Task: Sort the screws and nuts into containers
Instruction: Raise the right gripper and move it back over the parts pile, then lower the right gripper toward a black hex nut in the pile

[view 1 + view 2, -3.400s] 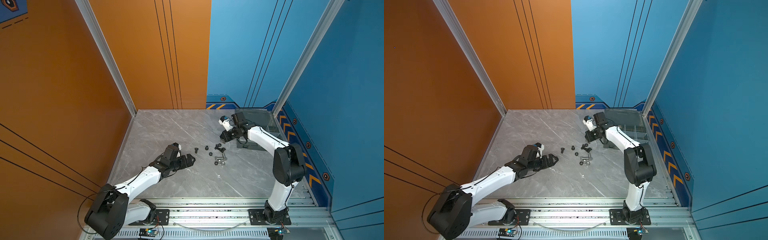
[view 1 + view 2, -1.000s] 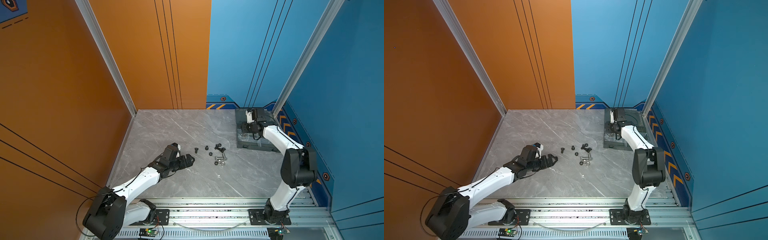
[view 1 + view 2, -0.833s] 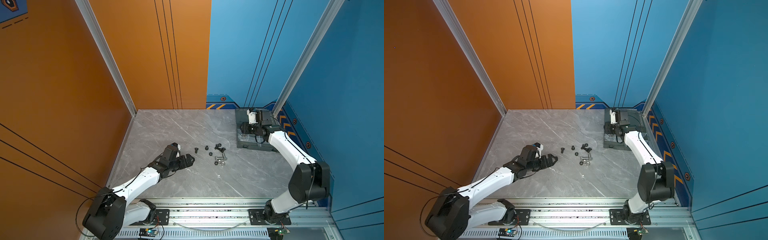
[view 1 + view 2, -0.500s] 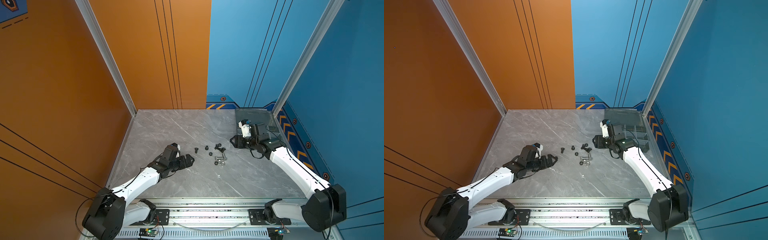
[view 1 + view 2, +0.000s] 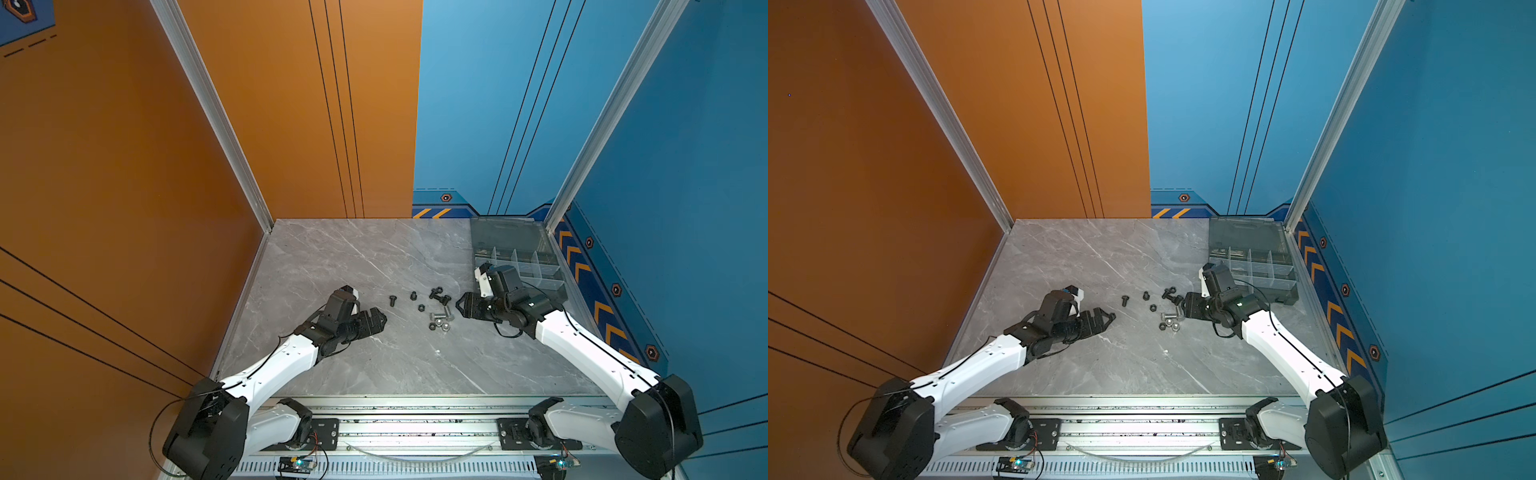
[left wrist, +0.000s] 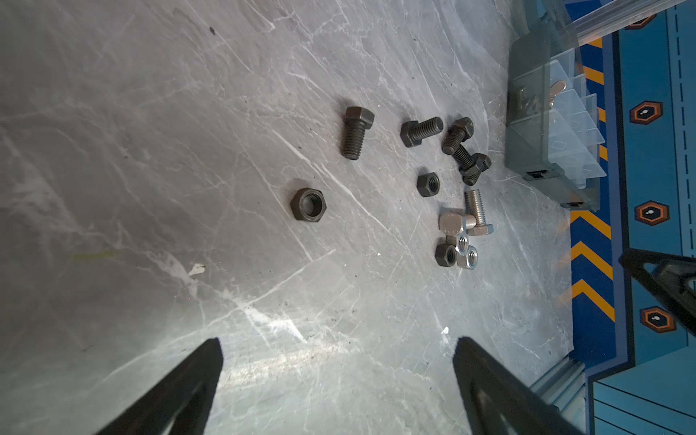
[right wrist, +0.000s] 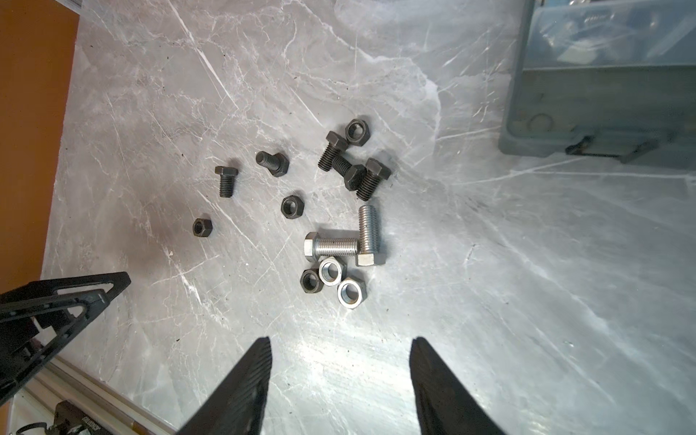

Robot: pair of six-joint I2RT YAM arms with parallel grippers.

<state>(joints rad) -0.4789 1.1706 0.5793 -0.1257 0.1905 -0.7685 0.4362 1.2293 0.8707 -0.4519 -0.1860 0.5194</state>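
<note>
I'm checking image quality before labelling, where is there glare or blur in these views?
Right wrist view: glare on the table just ahead of the right fingers, box hazy. Left wrist view: similar sheen by the left fingers, screws sharp. Both top views: even light, no glare.

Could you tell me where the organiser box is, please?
In both top views the organiser box sits open at the far right corner of the table, beyond the right gripper.
</note>
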